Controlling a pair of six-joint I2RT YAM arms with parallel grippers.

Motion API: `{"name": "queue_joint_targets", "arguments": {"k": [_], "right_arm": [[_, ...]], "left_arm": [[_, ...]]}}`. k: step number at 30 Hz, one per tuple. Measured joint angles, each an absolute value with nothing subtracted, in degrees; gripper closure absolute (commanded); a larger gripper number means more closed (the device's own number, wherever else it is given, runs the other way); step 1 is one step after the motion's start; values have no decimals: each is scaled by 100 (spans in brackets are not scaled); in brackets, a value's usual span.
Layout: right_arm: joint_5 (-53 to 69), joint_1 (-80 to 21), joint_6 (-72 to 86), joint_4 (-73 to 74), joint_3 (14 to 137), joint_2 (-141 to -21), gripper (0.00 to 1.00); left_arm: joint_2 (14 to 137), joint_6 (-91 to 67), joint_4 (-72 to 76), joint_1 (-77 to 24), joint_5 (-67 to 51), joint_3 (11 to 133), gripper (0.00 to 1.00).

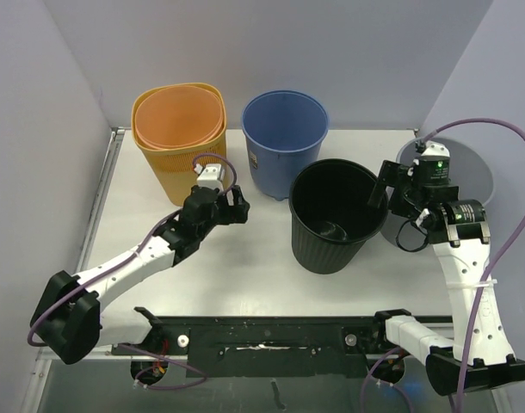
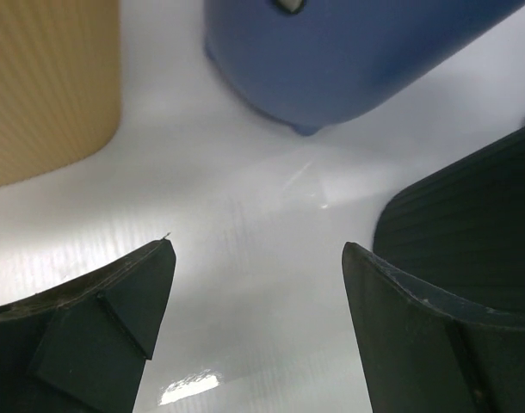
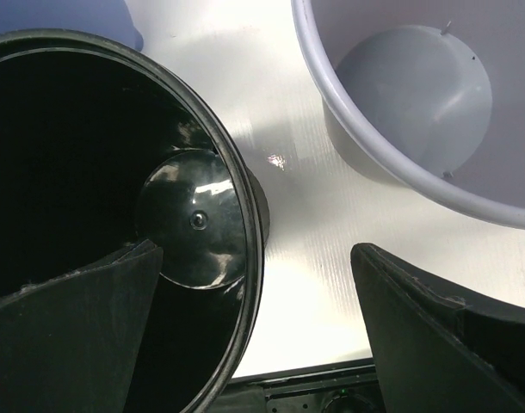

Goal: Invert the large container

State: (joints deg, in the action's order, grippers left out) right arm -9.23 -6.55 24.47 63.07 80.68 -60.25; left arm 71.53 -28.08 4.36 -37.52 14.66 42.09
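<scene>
Left end effector (image 2: 258, 249) and right end effector (image 3: 258, 248) gape; label (image 1: 256, 160) on blue bin (image 1: 284, 172) unreadable.

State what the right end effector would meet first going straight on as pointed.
Likely the rim of the black bin, straight ahead of the right end effector; depth is hard to judge.
</scene>
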Motion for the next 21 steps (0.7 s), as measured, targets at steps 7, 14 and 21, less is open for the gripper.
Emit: {"name": "queue_joint_targets", "arguments": {"k": [7, 14, 21], "right_arm": [[-923, -681, 2526, 6287, 7937, -5918, 2], [-757, -875, 2663, 6139, 7883, -5918, 0], [-401, -1435, 2687, 5596, 8243, -6136, 3]], "left_arm": [[7210, -2805, 180, -4115, 934, 5227, 21], [7210, -2895, 12, -4386, 709, 5850, 21], [7150, -2902, -287, -4381, 904, 5885, 21]]}}
